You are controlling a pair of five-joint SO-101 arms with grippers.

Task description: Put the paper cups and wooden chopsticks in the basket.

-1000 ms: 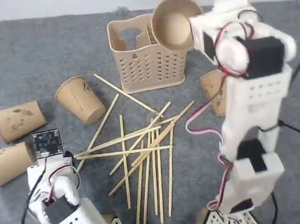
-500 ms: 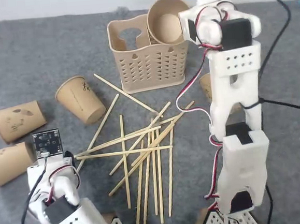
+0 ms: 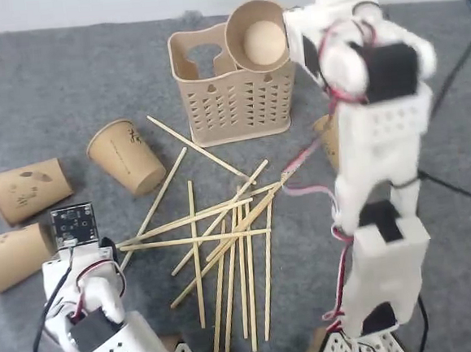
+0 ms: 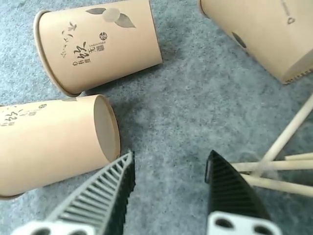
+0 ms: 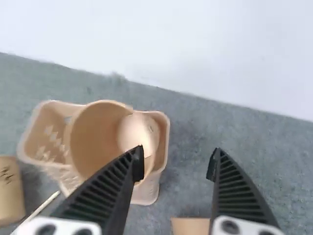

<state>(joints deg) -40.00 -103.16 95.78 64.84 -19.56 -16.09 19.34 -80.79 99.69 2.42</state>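
**Basket far, chopsticks before it, cups to both sides**

The basket [image 3: 232,86] stands at the far middle of the surface [image 3: 64,75]. A cup [image 3: 259,35] sits tilted in its right compartment, with the right pincer [image 5: 177,164] just right of it. The chopsticks [image 3: 224,234] lie crossed in a heap in front of the basket. Left of the heap three cups lie on their sides: a cup [image 3: 128,156] closest to it, a cup [image 3: 28,190] farther left, and a cup [image 3: 9,257] nearer, at the left edge. The left pincer [image 4: 168,171] is at the near left, between these cups and the heap. Another cup [image 3: 328,136] lies right of the basket, partly behind the right arm [image 3: 379,132].
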